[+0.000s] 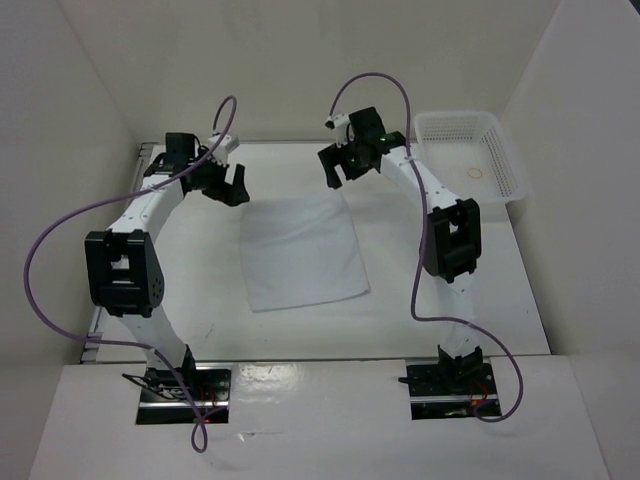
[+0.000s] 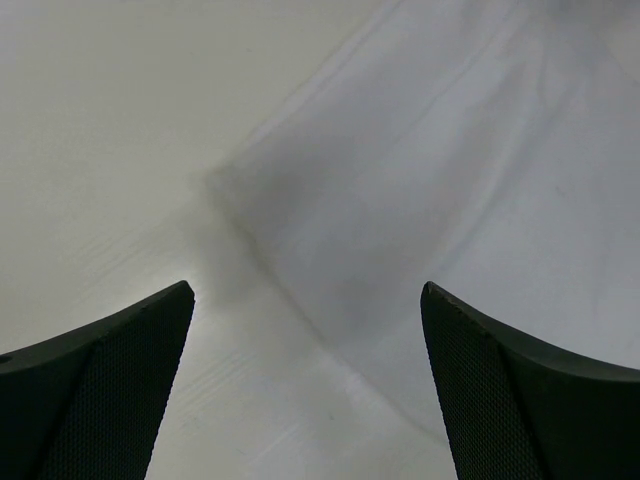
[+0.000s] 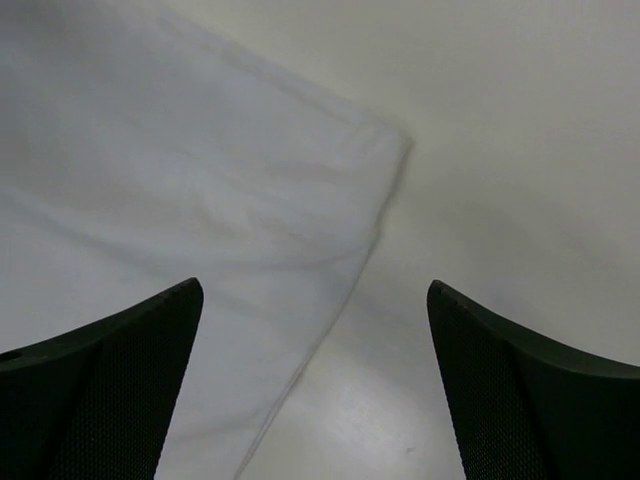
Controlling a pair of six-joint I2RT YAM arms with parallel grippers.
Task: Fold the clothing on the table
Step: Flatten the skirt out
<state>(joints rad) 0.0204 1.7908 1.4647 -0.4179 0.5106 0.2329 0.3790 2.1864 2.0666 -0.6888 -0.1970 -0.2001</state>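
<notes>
The clothing (image 1: 300,250) lies flat on the table (image 1: 200,290) as a white rectangle, between the two arms. My left gripper (image 1: 228,192) hovers over its far left corner, jaws wide apart and empty. In the left wrist view the clothing (image 2: 450,180) fills the upper right, and its corner lies just ahead of the left gripper (image 2: 306,290). My right gripper (image 1: 338,176) stands open over the far right corner. The right wrist view has the clothing (image 3: 180,190) on the left, its edge running down between the open fingers of the right gripper (image 3: 315,285). Neither holds anything.
A white mesh basket (image 1: 500,150) stands at the table's far right corner with a small ring-like thing (image 1: 478,175) inside. White walls close in the table at the back and both sides. Purple cables loop off both arms.
</notes>
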